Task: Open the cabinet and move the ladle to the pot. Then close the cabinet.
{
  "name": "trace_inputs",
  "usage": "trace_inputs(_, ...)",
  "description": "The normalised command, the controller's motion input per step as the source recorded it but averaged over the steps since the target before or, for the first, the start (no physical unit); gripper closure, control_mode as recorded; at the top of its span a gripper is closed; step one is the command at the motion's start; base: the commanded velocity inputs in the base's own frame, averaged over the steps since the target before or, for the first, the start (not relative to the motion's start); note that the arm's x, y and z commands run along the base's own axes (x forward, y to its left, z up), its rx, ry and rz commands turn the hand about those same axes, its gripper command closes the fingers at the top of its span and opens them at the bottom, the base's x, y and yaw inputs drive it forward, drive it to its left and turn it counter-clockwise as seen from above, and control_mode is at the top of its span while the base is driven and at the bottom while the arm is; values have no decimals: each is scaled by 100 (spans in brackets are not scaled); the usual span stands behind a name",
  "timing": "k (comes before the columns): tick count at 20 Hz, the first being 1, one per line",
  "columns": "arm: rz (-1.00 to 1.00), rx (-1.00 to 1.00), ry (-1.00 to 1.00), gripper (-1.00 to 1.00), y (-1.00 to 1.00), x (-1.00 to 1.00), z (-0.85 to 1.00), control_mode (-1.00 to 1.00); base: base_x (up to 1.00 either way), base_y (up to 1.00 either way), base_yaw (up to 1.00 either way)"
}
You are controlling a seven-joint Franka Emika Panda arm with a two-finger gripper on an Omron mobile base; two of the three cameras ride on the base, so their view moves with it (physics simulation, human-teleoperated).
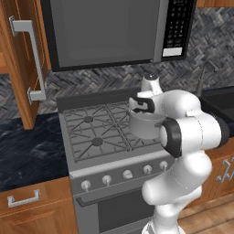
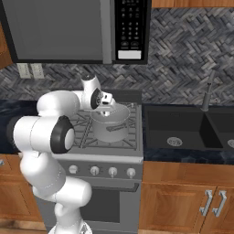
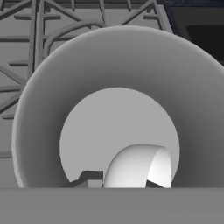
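The grey pot (image 1: 142,125) (image 2: 111,124) stands on the stove's front right burner. My gripper (image 1: 143,109) (image 2: 106,109) hangs straight over it, pointing down into its mouth. In the hand view I look down inside the pot (image 3: 109,65), and a pale curved ladle (image 3: 138,166) rises between the dark fingertips of the gripper (image 3: 120,183), which is shut on it. The ladle hangs above the pot's bottom. One reddish-brown door of the cabinet (image 1: 20,68) stands open at the upper left, with its silver bar handle (image 1: 35,59) facing me.
A microwave (image 1: 109,32) (image 2: 68,29) hangs low over the stove (image 1: 98,137). Right of the stove lies a dark sink (image 2: 183,125) with a faucet (image 2: 208,91). Dark counter (image 1: 27,151) runs left of the stove, above base drawers (image 1: 23,199).
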Motion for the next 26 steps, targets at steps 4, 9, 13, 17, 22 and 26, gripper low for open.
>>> trace_inputs(4, 0, 0, 1, 100, 0, 20, -11, -100, 0, 0, 0)
trace_inputs(9, 0, 0, 0, 100, 0, 17, -11, -100, 0, 0, 0)
trace_inputs(13, 0, 0, 0, 100, 0, 14, -13, -100, 0, 0, 0)
trace_inputs(17, 0, 0, 2, 100, 0, 15, -13, -100, 0, 0, 0)
trace_inputs(22, 0, 0, 3, 100, 0, 12, -11, -100, 0, 0, 0)
trace_inputs(26, 0, 0, 4, 100, 0, 7, -9, -100, 0, 0, 0)
